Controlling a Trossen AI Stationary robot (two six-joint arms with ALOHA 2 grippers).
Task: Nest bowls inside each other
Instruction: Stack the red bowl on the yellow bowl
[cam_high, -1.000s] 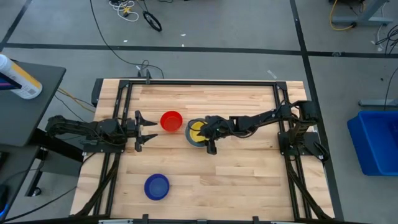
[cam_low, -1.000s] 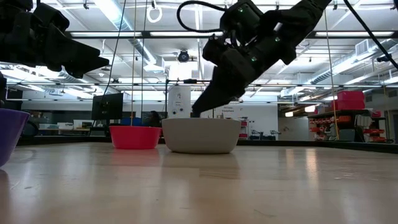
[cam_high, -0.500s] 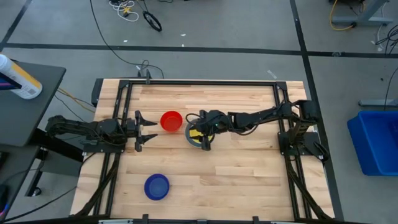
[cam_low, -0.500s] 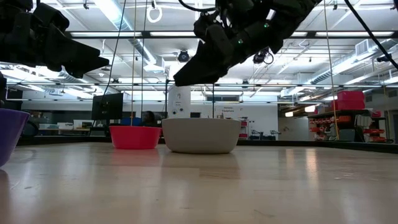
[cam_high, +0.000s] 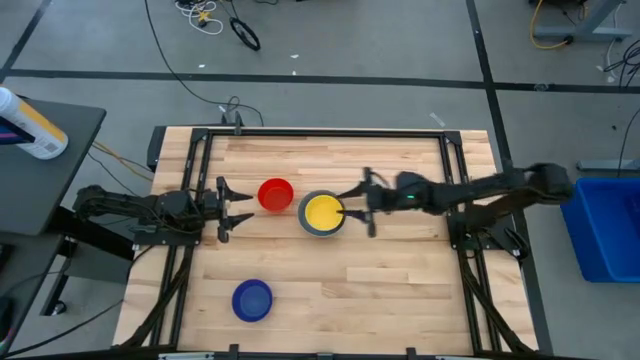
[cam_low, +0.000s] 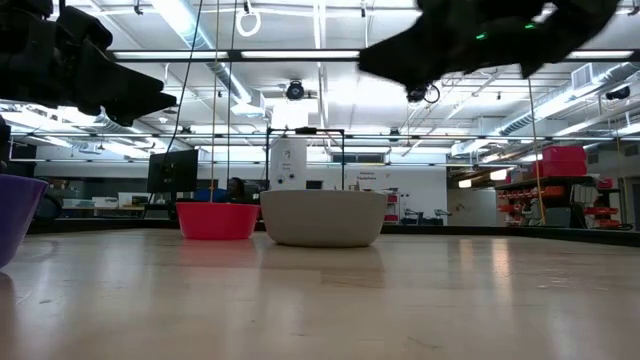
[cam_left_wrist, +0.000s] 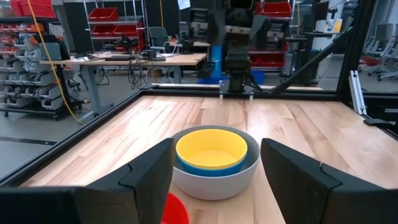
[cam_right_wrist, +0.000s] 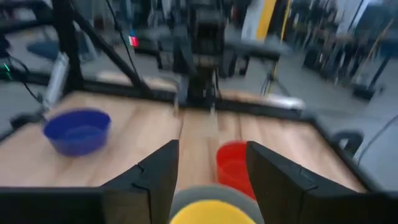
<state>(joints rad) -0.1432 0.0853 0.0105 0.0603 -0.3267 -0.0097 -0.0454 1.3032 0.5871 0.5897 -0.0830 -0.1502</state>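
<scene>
Near the table's middle sits the grey bowl (cam_high: 324, 215), with the light blue bowl (cam_left_wrist: 210, 168) and yellow bowl (cam_high: 324, 211) nested inside; from above only a sliver of blue shows. My right gripper (cam_high: 366, 202) hangs just right of the stack, jaws released and empty. My left gripper (cam_high: 228, 210) waits open beside the red bowl (cam_high: 275, 194). At the near edge, the dark blue bowl (cam_high: 252, 299) is cut off in the low view.

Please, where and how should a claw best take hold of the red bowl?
Judging by its pose, grip the red bowl at its rim, coming from above: it stands upright and open. Take the side facing the open left claw; the far side sits close to the grey bowl stack.
</scene>
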